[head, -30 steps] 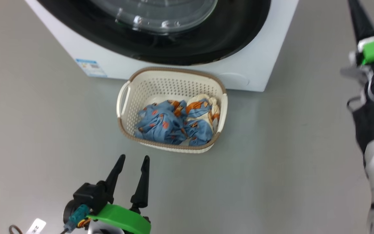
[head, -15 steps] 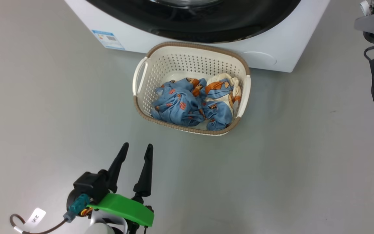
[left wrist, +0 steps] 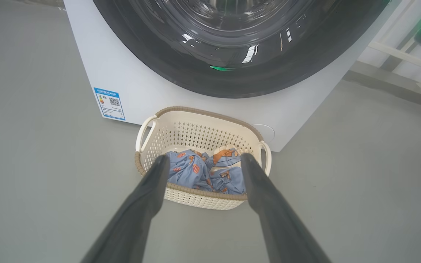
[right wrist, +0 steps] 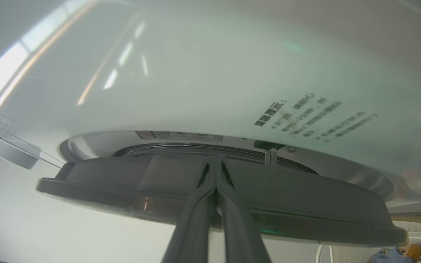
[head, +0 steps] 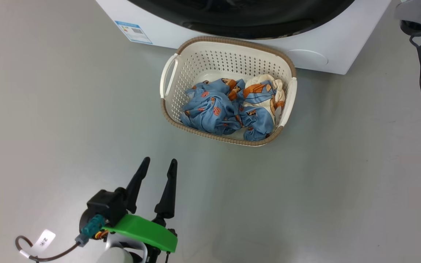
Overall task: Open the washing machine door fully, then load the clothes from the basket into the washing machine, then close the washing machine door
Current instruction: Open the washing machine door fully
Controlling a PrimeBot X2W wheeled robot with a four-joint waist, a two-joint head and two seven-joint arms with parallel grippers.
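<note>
While the left gripper (head: 160, 161) hangs spread and empty over the grey floor (head: 49, 109), the small cream perforated plastic basket (head: 210, 60) holding crumpled blue-and-orange clothes (head: 210, 111) sits just before the big white front-loading washing machine (head: 342, 51); the right gripper (right wrist: 216, 164), fingers pressed together and empty, lies against the edge of the round glossy black-rimmed door (right wrist: 305, 197).

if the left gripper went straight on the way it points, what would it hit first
Most likely the washing machine's round door: the left wrist view shows the basket squarely between the fingers of the open left gripper, but the gripper points level, over the basket and the clothes. Depth is unclear.
</note>
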